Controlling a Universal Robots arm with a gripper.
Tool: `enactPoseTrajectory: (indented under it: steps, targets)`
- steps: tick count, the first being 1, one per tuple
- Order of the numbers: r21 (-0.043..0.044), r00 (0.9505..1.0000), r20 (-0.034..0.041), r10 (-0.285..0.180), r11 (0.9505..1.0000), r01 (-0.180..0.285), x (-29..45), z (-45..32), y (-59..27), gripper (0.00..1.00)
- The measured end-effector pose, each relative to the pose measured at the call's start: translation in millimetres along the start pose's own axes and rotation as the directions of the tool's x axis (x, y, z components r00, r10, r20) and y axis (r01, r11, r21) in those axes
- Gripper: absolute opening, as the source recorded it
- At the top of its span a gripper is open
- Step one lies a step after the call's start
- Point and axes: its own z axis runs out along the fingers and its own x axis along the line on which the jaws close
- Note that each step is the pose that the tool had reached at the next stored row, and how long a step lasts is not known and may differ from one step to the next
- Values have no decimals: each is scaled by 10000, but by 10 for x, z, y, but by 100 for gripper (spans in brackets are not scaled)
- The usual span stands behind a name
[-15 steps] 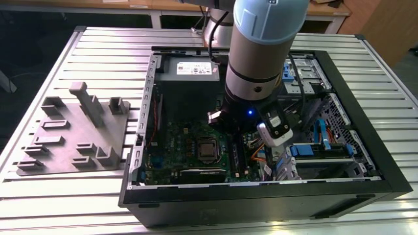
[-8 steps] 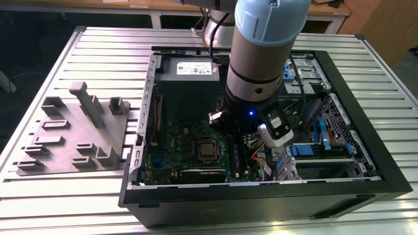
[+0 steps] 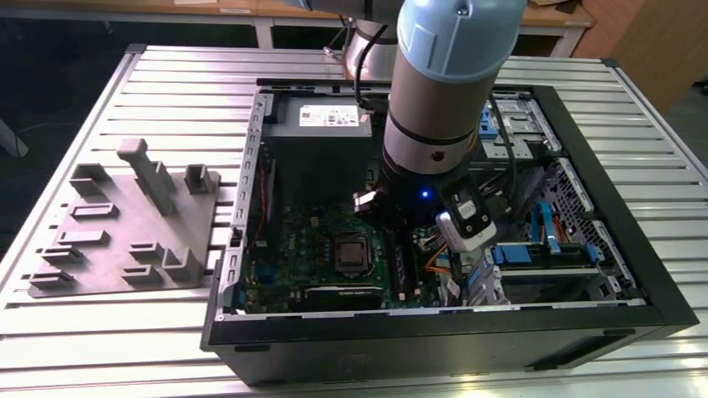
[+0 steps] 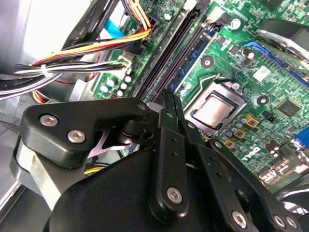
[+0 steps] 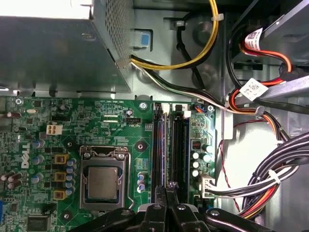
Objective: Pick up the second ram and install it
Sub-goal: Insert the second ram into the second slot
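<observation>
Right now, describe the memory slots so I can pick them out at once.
Inside the open computer case, find the green motherboard. The memory slots are the long black parallel channels beside the square silver processor, ahead of the gripper; nothing else there is that long and narrow.

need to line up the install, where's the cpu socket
On the motherboard inside the case, the CPU socket sits beside the memory slots in both wrist views, near the gripper.

gripper fingers pinched together right over the ram slots, cpu socket just beside, cable bundle off to the side.
</observation>
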Motion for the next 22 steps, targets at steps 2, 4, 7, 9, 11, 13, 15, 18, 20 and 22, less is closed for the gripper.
enactPoseTrajectory:
  steps: [2,4,7,9,11,13,15,18,20,22]
  targets:
    - [-4,10000,0,0,10000,0,0,12,-2,11]
    - [0,10000,-1,0,10000,0,1,21,-4,11]
    - [2,10000,-2,0,10000,0,1,22,-4,11]
    - [-2,10000,0,0,10000,0,2,25,-10,11]
    - [-1,10000,-1,0,10000,0,2,25,-15,11]
    - [-1,10000,-1,0,10000,0,2,26,-21,11]
    - [0,10000,-1,1,10000,-1,3,28,-22,11]
    - [0,10000,-1,0,10000,0,3,36,-24,11]
    - [2,10000,-2,0,10000,0,3,36,-24,11]
    - [-1,10000,-1,0,10000,0,3,38,-29,11]
